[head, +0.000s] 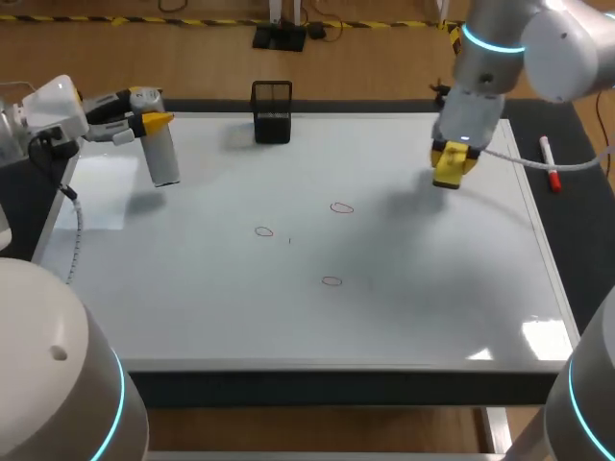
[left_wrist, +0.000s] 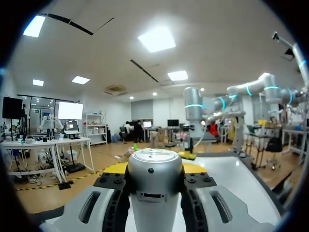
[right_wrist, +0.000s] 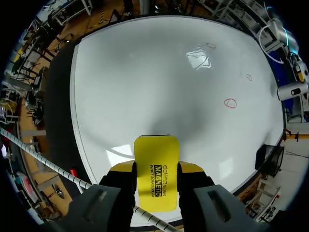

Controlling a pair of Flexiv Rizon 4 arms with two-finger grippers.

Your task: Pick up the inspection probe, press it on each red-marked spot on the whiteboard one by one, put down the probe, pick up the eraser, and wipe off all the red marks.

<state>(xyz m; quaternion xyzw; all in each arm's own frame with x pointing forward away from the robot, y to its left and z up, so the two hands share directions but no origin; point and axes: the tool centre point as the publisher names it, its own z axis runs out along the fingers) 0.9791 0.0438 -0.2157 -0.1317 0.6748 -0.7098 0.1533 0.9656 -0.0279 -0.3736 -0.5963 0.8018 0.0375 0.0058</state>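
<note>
Yellow is the eraser (head: 452,165), and the right jaws grip it by its two long sides, raised over the far right part of the whiteboard (head: 192,317). Its shadow falls apart from it, so I judge it does not touch the surface yet. The silver probe (head: 163,154) hangs upright in the left jaws, which are clenched near its upper end, over the far left corner. I think it is kept there to leave the middle free for wiping.

Three red marks are not wiped: one in the middle (head: 341,206), one to its left (head: 264,231), one nearer (head: 332,280). Between the eraser and the marks the board is bare, so the way left is open. The black holder (head: 272,113) stands at the far edge, well apart from this path. A red pen (head: 550,165) lies on the dark counter (head: 586,240) just beyond the right edge.
</note>
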